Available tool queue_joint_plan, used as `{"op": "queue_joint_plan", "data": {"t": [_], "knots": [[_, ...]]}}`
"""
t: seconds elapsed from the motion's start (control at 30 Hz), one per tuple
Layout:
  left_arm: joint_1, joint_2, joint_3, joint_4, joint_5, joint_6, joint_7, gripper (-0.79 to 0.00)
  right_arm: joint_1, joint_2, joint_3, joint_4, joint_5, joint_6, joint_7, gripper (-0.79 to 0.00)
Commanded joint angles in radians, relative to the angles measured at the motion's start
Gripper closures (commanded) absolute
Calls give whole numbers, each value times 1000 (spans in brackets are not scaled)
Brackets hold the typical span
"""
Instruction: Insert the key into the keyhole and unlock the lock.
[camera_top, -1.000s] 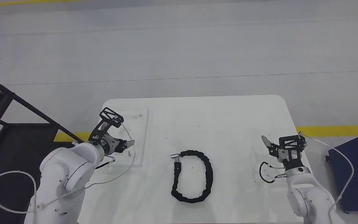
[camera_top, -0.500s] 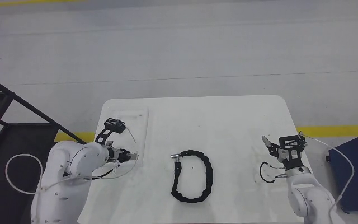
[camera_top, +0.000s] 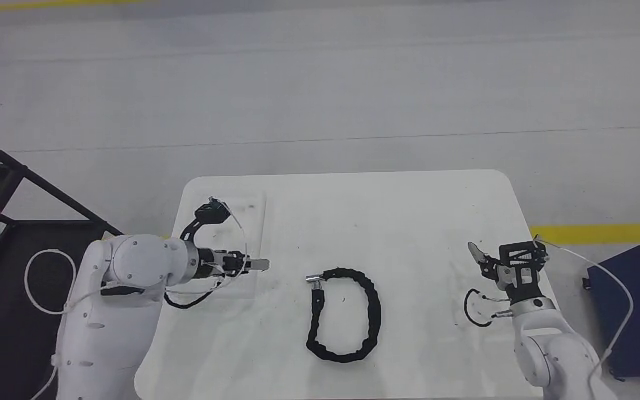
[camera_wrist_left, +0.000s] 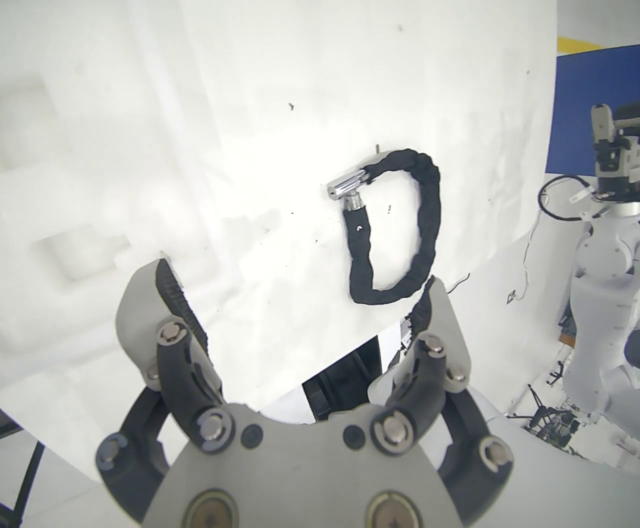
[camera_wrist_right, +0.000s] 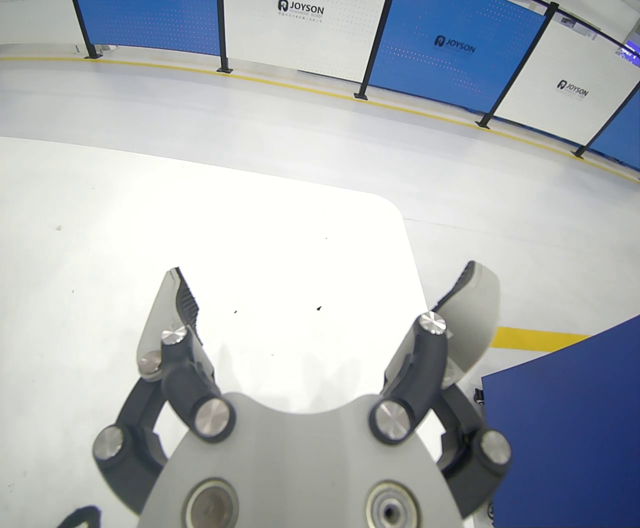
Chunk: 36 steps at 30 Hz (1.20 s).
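The white tabletop filled the lower half of the top view, rounded corners and all. At its left edge lay a white foam tray, its shallow recesses showing at the left of the left wrist view.

And there, low in the centre of the top view, was the chain lock: a black fabric-sleeved loop lying flat on the tabletop, bent into a rough D. In the left wrist view the loop sat just right of centre, well apart from everything else.

The left pincer hung out over the tray's right edge, pointed towards the lock but well short of it. From its own wrist camera the left pincer stood spread wide, ribbed pads apart, nothing between them.

Over at the lower right of the top view, the right pincer sat near the tabletop's right edge, far from the lock. Its own view showed the right pincer gaping too, with bare tabletop between the fingers.

Smallest of the lot: the silver lock cylinder at the loop's upper left end, bright metal in the left wrist view, its end face turned towards the left pincer. A tiny dark speck lay just beside it, too small to tell what it was.
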Motion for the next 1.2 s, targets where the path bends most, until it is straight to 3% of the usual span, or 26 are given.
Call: {"op": "queue_joint_plan", "data": {"t": [0.0,0.3,0.57,0.93,0.97,1.07,1.17], "knots": [[3,8,19,6,40,18,0,-785,0,0,0,0,0,0,0,-785],[-19,53,84,22,99,70,0,-785,0,0,0,0,0,0,0,-785],[-75,98,146,92,61,108,0,-785,0,0,0,0,0,0,0,-785],[-140,135,258,185,78,108,0,-785,0,0,0,0,0,0,0,-785],[-146,137,265,190,77,108,0,-745,0,0,0,0,0,0,0,-785],[-166,139,283,204,70,108,0,-440,0,0,0,0,0,0,0,-785],[-180,139,299,214,64,113,5,-379,0,0,0,0,0,0,0,-785]]}}
